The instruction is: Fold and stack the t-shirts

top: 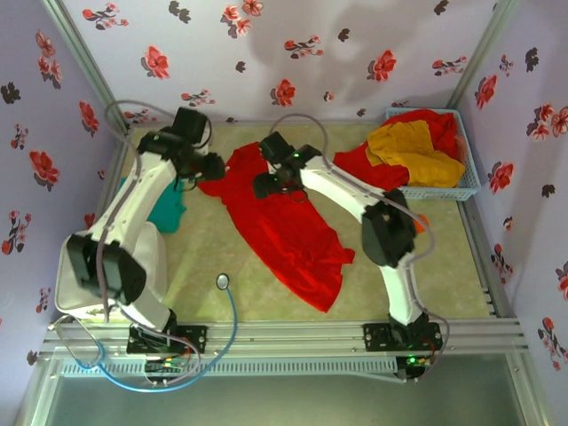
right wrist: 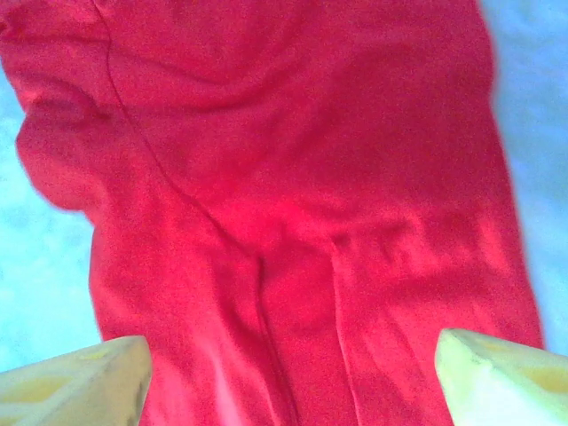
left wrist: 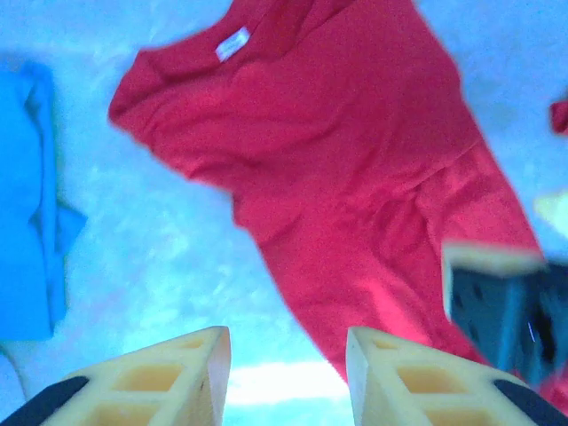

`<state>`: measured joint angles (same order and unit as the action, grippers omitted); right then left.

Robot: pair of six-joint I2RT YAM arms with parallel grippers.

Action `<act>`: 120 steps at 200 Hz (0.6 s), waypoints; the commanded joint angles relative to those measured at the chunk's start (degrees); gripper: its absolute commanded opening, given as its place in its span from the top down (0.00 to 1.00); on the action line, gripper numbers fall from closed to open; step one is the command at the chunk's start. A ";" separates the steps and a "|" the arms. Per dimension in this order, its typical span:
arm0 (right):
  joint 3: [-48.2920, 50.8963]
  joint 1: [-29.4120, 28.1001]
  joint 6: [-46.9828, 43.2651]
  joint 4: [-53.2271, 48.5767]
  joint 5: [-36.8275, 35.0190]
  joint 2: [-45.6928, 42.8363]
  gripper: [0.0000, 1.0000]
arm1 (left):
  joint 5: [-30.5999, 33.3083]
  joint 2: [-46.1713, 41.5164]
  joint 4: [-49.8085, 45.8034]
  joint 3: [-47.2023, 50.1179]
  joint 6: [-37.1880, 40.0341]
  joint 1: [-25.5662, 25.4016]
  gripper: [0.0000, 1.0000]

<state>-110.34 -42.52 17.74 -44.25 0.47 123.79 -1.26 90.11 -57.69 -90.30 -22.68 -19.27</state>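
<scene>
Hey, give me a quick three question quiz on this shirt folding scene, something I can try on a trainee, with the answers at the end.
1. True or false: the mustard-yellow t-shirt lies in the pale blue basket.
2. Where is the red t-shirt that lies below the right gripper? A in the basket, B spread on the table, C hanging from the left gripper.
3. Fill in: the left gripper has its jaws ___, with nothing between them.
Key: 1 true; 2 B; 3 open.
</scene>
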 commanded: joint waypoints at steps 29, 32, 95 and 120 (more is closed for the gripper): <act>-21.44 0.03 -10.10 -3.21 3.85 18.53 0.16 | -1.56 -16.03 7.05 24.36 -10.64 -0.32 0.60; -22.79 0.09 -10.24 -3.56 3.79 19.79 0.16 | -1.63 -16.91 7.23 25.50 -11.09 -0.42 0.60; -41.08 7.29 3.28 -7.80 -0.17 35.97 0.18 | -4.63 -23.91 12.87 39.97 -20.37 -4.67 0.61; -38.30 13.61 13.47 -6.65 -0.12 35.80 0.18 | -4.80 -21.17 19.00 43.09 -25.57 -11.17 0.61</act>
<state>-150.28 -36.51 19.29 -48.23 2.76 157.27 -4.58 66.74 -46.11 -49.87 -41.21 -25.69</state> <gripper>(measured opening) 0.823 0.391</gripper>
